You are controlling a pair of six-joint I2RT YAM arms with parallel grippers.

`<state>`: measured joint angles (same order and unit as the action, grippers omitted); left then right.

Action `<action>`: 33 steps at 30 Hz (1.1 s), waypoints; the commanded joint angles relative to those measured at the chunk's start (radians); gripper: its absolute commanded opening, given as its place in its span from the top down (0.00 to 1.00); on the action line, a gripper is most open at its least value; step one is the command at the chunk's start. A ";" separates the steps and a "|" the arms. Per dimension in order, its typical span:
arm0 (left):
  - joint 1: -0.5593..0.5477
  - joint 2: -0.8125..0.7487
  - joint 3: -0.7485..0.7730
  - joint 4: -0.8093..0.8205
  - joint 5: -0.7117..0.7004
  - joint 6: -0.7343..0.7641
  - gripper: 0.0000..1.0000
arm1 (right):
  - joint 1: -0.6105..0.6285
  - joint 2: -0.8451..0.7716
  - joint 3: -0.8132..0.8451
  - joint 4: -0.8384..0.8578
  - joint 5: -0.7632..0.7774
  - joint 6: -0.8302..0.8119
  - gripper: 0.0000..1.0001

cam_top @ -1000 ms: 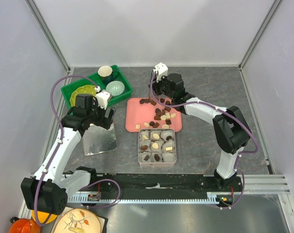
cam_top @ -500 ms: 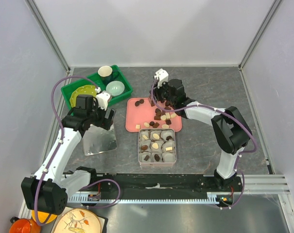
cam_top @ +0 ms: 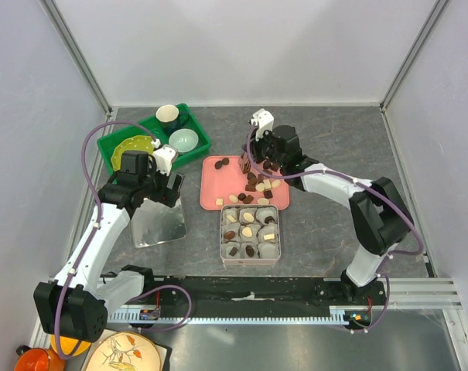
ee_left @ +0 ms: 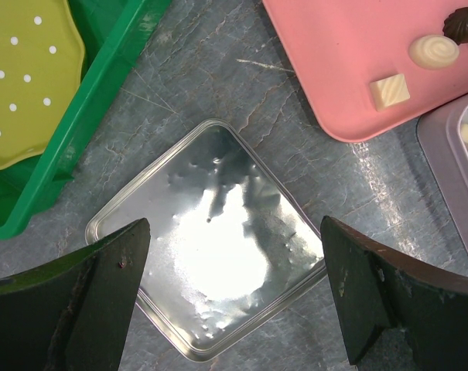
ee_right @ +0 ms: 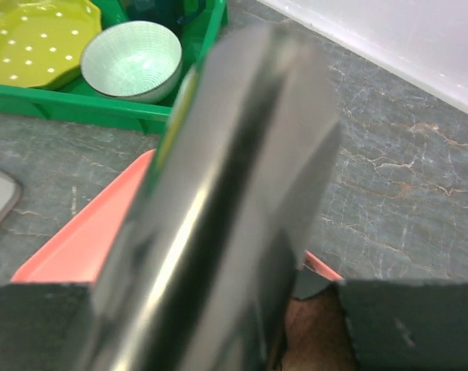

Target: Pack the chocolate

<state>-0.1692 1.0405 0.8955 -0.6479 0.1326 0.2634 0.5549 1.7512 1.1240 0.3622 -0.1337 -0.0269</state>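
Observation:
Several dark brown and cream chocolate pieces (cam_top: 253, 185) lie loose on a pink tray (cam_top: 214, 189). More sit in grey paper cups inside a square tin (cam_top: 222, 232) in front of it. My right gripper (cam_top: 248, 165) hovers over the tray's far edge. In the right wrist view it (ee_right: 218, 332) is shut on a blurred shiny metal tool (ee_right: 218, 193), with something brown (ee_right: 319, 332) beside it between the fingers. My left gripper (cam_top: 162, 185) is open and empty above the tin's flat metal lid (cam_top: 158, 224). That lid (ee_left: 210, 247) lies between its fingers in the left wrist view.
A green bin (cam_top: 110, 151) at the back left holds a yellow plate (cam_top: 133, 147), a pale bowl (cam_top: 182, 140) and a dark cup (cam_top: 168, 116). In the left wrist view cream pieces (ee_left: 433, 51) lie on the tray corner (ee_left: 350, 69).
My right gripper has moved a little towards me over the tray's far edge. The left arm and the lid have not moved.

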 commanded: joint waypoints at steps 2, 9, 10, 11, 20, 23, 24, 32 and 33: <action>0.007 -0.007 0.000 0.031 0.002 0.027 0.02 | 0.031 -0.191 0.010 -0.078 0.000 0.024 0.81; 0.008 0.001 -0.004 0.040 0.010 0.023 0.02 | 0.115 -0.479 -0.116 -0.322 0.043 0.076 0.85; 0.008 0.001 -0.006 0.042 0.010 0.023 0.02 | 0.131 -0.510 -0.137 -0.344 0.052 0.081 0.85; 0.008 0.001 -0.007 0.042 0.009 0.025 0.02 | 0.148 -0.572 -0.183 -0.359 0.065 0.085 0.85; 0.008 -0.002 -0.004 0.031 0.010 0.027 0.01 | 0.292 -0.853 -0.328 -0.661 0.100 0.212 0.85; 0.008 0.003 -0.001 0.033 0.009 0.020 0.02 | 0.318 -0.912 -0.351 -0.709 0.095 0.238 0.84; 0.008 0.003 -0.001 0.033 0.010 0.020 0.02 | 0.324 -0.921 -0.355 -0.720 0.094 0.239 0.85; 0.008 0.009 0.006 0.025 0.013 0.014 0.01 | 0.338 -0.929 -0.389 -0.718 0.066 0.245 0.84; 0.008 0.009 0.005 0.027 0.010 0.014 0.01 | 0.341 -0.926 -0.389 -0.717 0.062 0.243 0.84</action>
<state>-0.1646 1.0496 0.8921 -0.6407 0.1333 0.2630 0.8860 0.8219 0.7399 -0.3710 -0.0555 0.1986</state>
